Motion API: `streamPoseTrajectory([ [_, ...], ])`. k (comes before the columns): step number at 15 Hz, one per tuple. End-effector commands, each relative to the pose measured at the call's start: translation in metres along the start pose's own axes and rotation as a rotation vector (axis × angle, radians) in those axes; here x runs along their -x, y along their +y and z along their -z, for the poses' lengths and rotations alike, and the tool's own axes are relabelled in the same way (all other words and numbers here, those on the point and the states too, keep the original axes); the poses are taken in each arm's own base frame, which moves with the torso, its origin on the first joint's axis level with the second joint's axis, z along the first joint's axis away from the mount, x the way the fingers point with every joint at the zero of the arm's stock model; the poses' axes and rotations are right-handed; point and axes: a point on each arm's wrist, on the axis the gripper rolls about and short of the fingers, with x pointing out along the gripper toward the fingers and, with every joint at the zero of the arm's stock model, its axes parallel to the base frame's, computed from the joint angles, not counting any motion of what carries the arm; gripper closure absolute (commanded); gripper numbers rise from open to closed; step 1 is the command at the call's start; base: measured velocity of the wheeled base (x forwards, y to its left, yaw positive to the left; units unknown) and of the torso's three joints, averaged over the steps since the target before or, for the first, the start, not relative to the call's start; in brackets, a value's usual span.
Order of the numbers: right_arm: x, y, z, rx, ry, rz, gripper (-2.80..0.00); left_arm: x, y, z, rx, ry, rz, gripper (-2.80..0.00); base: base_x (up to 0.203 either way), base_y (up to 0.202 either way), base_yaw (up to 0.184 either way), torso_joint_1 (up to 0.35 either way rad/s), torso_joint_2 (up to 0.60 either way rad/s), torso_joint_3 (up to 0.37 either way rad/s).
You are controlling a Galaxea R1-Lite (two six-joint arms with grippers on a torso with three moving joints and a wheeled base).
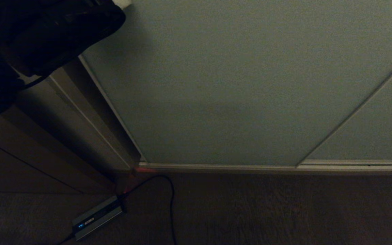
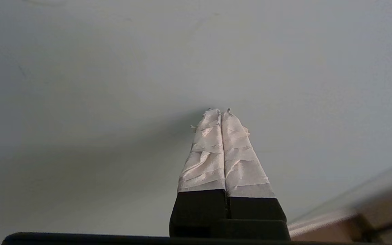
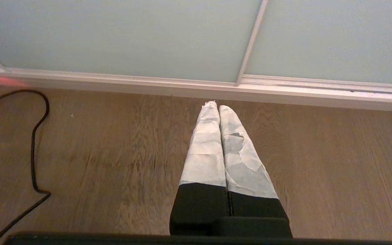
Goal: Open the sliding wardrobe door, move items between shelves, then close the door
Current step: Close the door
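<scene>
Wooden floor [image 3: 114, 153] meets the matte grey-green, beige-framed sliding wardrobe door [image 1: 233, 85]; both grippers' jaws closed, empty.

A: Head view is very dim here, the wooden floor [image 1: 284, 211] nearly black, the left arm [image 1: 39, 44] just a dark shape throwing a soft shadow across the sliding wardrobe door [image 1: 250, 85].

B: Straight frame lines bow near the edges there. Both wrist views are far brighter and evenly lit. The left gripper [image 2: 220, 112] casts a broad grey shadow on the panel; the corner beside it is blurred.
</scene>
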Motion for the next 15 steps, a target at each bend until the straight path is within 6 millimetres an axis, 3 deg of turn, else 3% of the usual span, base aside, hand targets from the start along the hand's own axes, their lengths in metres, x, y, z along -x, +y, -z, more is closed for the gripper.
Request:
streamPoseTrajectory([
  [1,0.000,0.000,0.001,0.000,0.004,-0.001,0.00,-0.016,0.023,0.020,-0.001,0.029,-0.051,0.00,0.000,0.000,0.000,0.000,0.00,0.000],
  [4,0.000,0.000,0.001,0.000,0.004,-0.001,0.00,-0.026,0.041,0.017,-0.022,-0.003,-0.086,0.00,0.000,0.000,0.000,0.000,0.00,0.000],
  [8,0.000,0.000,0.001,0.000,0.004,-0.001,0.00,-0.009,0.021,-0.016,-0.046,-0.065,-0.054,0.00,0.000,0.000,0.000,0.000,0.00,0.000],
  [15,0.000,0.000,0.001,0.000,0.002,-0.001,0.00,-0.005,0.017,-0.023,-0.055,-0.074,-0.051,0.00,0.000,0.000,0.000,0.000,0.00,0.000],
])
